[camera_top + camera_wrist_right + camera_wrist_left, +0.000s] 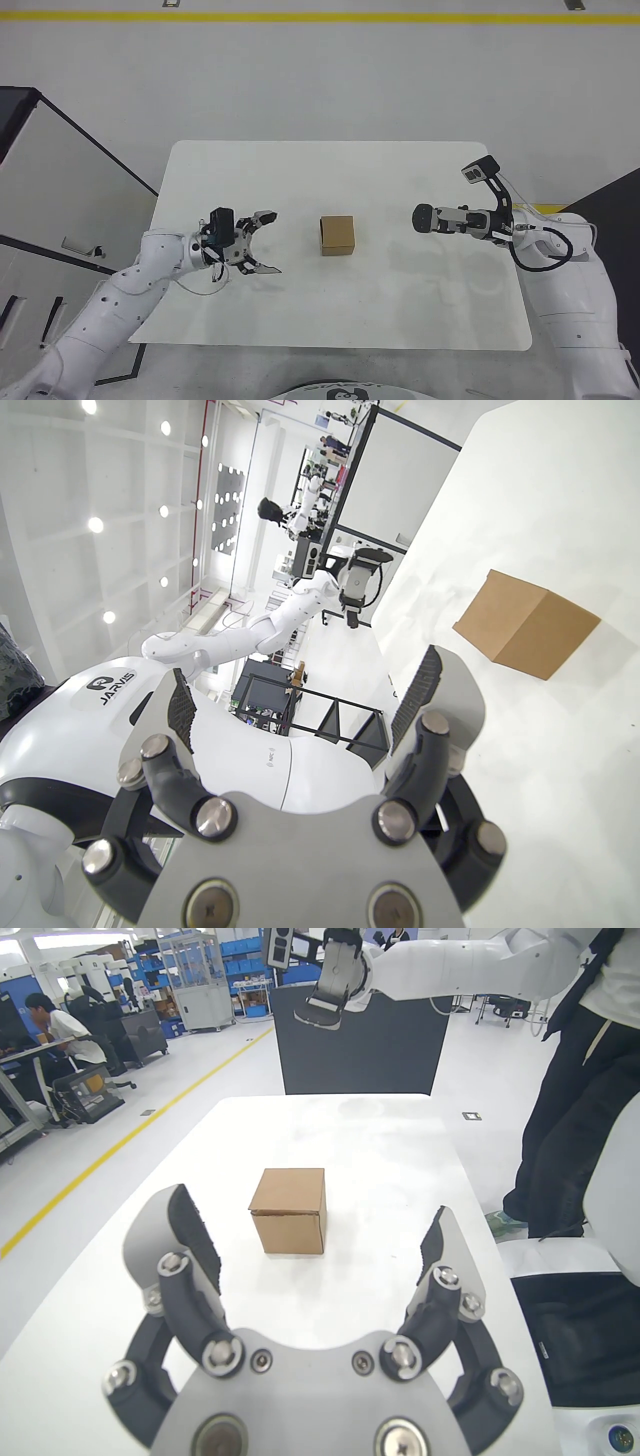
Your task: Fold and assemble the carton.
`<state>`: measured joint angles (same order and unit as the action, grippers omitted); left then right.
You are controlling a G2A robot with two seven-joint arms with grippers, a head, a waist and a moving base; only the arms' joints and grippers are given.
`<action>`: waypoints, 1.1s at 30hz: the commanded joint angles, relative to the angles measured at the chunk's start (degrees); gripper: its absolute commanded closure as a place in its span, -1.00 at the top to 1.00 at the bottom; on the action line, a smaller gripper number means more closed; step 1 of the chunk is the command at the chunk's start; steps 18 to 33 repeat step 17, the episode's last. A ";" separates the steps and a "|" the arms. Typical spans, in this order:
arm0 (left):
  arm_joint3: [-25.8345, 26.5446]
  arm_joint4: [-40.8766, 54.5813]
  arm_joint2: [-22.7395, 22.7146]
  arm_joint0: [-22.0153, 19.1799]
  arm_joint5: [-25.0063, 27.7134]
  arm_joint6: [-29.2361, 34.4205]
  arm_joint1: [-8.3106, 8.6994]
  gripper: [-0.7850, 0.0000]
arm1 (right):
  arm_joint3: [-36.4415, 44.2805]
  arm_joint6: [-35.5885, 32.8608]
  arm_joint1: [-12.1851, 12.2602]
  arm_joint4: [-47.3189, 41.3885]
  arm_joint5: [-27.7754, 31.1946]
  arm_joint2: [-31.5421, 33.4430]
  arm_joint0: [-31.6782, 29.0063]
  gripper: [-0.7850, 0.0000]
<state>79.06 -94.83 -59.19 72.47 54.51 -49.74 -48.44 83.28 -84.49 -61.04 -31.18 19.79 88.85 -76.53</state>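
Observation:
A small brown carton (337, 235) stands closed as a cube near the middle of the white table (340, 170). In the left wrist view the carton (290, 1211) shows a thin seam along its top front edge. My left gripper (268, 243) sits to the carton's left, open, with nothing between its fingers (197, 1233). On the carton's right my right gripper (421, 217) hovers, turned on its side. The right wrist view has the right gripper (305, 695) open and empty, with the carton (525, 630) ahead of it.
The table's near edge (340, 347) runs close to the robot. A dark frame with panels (40, 150) stands off the table's left side. A black panel (360, 1043) stands beyond the table's right end. A person's legs (565, 1128) are beside the table.

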 commanded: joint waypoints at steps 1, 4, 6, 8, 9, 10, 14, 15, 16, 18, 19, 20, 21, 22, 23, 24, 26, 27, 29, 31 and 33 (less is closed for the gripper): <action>3.08 0.25 -2.72 2.80 0.60 0.82 0.98 1.00 | 0.00 0.00 0.00 0.00 0.00 0.00 0.00 1.00; 6.36 0.91 -5.76 6.04 1.22 1.71 2.01 1.00 | 0.00 0.00 0.00 0.00 0.00 0.00 0.00 1.00; 7.26 1.49 -7.32 7.62 1.00 2.19 2.45 1.00 | 0.00 0.00 0.00 0.00 0.00 0.00 0.00 1.00; 7.30 1.46 -7.38 7.62 1.08 2.19 2.45 1.00 | 0.00 0.00 0.00 0.00 0.00 0.00 0.00 1.00; 7.34 1.51 -7.48 7.74 1.02 2.22 2.47 1.00 | 0.00 0.00 0.00 0.00 0.00 0.00 0.00 1.00; 7.31 1.52 -7.44 7.72 1.00 2.22 2.47 1.00 | 0.00 0.00 0.00 0.00 0.00 0.00 0.00 1.00; 7.25 1.49 -7.32 7.62 1.00 2.19 2.45 1.00 | 0.00 0.00 0.00 0.00 0.00 0.00 0.00 1.00; 7.25 1.49 -7.32 7.62 1.00 2.19 2.45 1.00 | 0.00 0.00 0.00 0.00 0.00 0.00 0.00 1.00; 7.25 1.49 -7.32 7.62 1.00 2.19 2.45 1.00 | 0.00 0.00 0.00 0.00 0.00 0.00 0.00 1.00; 7.25 1.49 -7.32 7.62 1.00 2.19 2.45 1.00 | 0.00 0.00 0.00 0.00 0.00 0.00 0.00 1.00; 7.25 1.49 -7.32 7.62 1.00 2.19 2.45 1.00 | 0.00 0.00 0.00 0.00 0.00 0.00 0.00 1.00; 7.25 1.49 -7.32 7.62 1.00 2.19 2.45 1.00 | 0.00 0.00 0.00 0.00 0.00 0.00 0.00 1.00; 7.25 1.49 -7.32 7.62 1.00 2.19 2.45 1.00 | 0.00 0.00 0.00 0.00 0.00 0.00 0.00 1.00; 7.25 1.49 -7.32 7.62 1.00 2.19 2.45 1.00 | 0.00 0.00 0.00 0.00 0.00 0.00 0.00 1.00; 7.25 1.49 -7.32 7.62 1.00 2.19 2.45 1.00 | 0.00 0.00 0.00 0.00 0.00 0.00 0.00 1.00; 7.25 1.49 -7.32 7.62 1.00 2.19 2.45 1.00 | 0.00 0.00 0.00 0.00 0.00 0.00 0.00 1.00; 7.25 1.49 -7.32 7.62 1.00 2.19 2.45 1.00 | 0.00 0.00 0.00 0.00 0.00 0.00 0.00 1.00; 7.25 1.49 -7.32 7.62 1.00 2.19 2.45 1.00 | 0.00 0.00 0.00 0.00 0.00 0.00 0.00 1.00; 7.25 1.49 -7.32 7.62 1.00 2.19 2.45 1.00 | 0.00 0.00 0.00 0.00 0.00 0.00 0.00 1.00; 7.25 1.49 -7.32 7.62 1.00 2.19 2.45 1.00 | 0.00 0.00 0.00 0.00 0.00 0.00 0.00 1.00; 7.25 1.49 -7.32 7.62 1.00 2.19 2.45 1.00 | 0.00 0.00 0.00 0.00 0.00 0.00 0.00 1.00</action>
